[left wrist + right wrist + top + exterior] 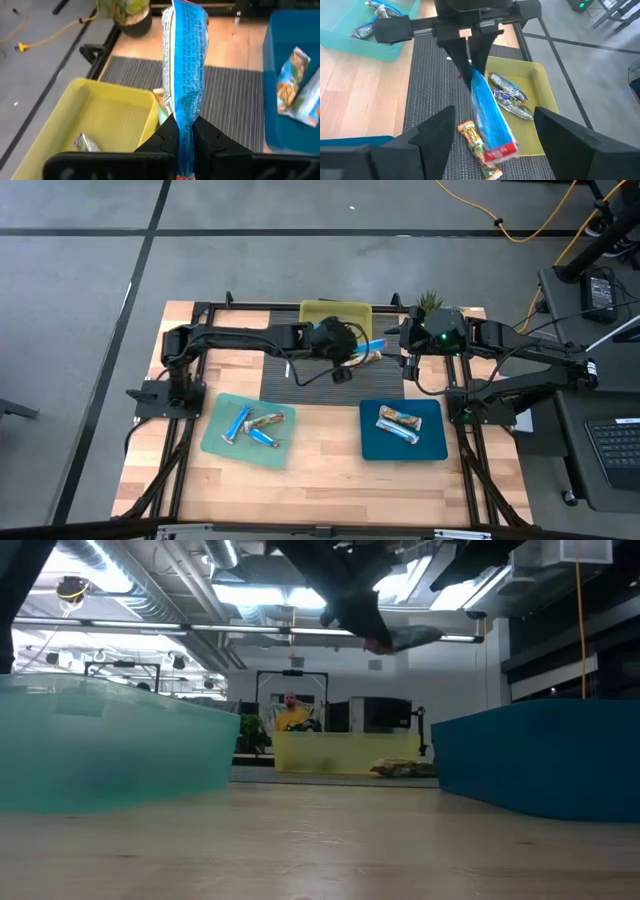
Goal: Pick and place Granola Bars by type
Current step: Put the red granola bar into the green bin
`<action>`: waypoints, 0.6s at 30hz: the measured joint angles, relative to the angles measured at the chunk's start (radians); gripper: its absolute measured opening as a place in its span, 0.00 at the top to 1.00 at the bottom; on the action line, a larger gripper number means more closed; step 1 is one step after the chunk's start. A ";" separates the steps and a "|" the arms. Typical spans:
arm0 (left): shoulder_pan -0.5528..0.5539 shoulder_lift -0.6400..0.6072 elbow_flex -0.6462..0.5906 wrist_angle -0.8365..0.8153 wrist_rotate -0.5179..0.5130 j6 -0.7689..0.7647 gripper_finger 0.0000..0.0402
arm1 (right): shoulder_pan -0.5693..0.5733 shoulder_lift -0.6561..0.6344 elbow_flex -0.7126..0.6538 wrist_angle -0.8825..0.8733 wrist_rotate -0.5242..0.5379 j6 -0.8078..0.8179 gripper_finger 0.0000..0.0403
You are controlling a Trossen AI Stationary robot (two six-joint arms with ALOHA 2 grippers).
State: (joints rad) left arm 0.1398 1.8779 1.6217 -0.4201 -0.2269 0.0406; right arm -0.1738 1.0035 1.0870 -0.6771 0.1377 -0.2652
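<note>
Granola bars lie sorted by type; we see the left claw (pixel 468 60) clamped tight on one end of a shiny bright-blue wrapped bar (pixel 490 122), which hangs from it above the dark ribbed mat (pixel 427 80), just beside the shallow yellow tray (pixel 536 82); a tan wrapped bar (pixel 479 148) lies beneath; our right claw (pixel 492 145) waits nearby, fingers spread wide, holding nothing.
</note>
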 joint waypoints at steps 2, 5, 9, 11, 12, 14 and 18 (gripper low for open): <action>-0.003 -0.016 0.000 -0.045 0.000 -0.009 0.96 | 0.000 0.000 0.000 0.000 0.000 0.001 0.32; -0.017 -0.058 0.000 -0.152 0.000 -0.027 0.95 | 0.000 0.000 0.000 0.000 0.000 0.002 0.32; -0.049 -0.150 -0.001 -0.350 0.002 -0.087 0.95 | 0.000 0.000 0.000 0.001 0.001 0.001 0.32; -0.072 -0.211 -0.001 -0.445 0.003 -0.128 0.95 | 0.000 0.000 0.000 0.003 0.001 0.000 0.32; -0.084 -0.239 -0.001 -0.495 0.005 -0.145 0.96 | 0.000 0.000 0.000 0.007 0.003 -0.001 0.32; -0.113 -0.292 -0.001 -0.554 0.009 -0.163 0.96 | -0.002 0.000 0.000 0.028 0.003 -0.002 0.32; -0.163 -0.371 -0.001 -0.598 0.015 -0.201 0.96 | -0.027 0.001 0.000 0.094 0.003 -0.003 0.32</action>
State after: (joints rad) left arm -0.0235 1.5074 1.6211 -1.0185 -0.2115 -0.1608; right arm -0.2004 1.0042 1.0870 -0.5832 0.1402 -0.2684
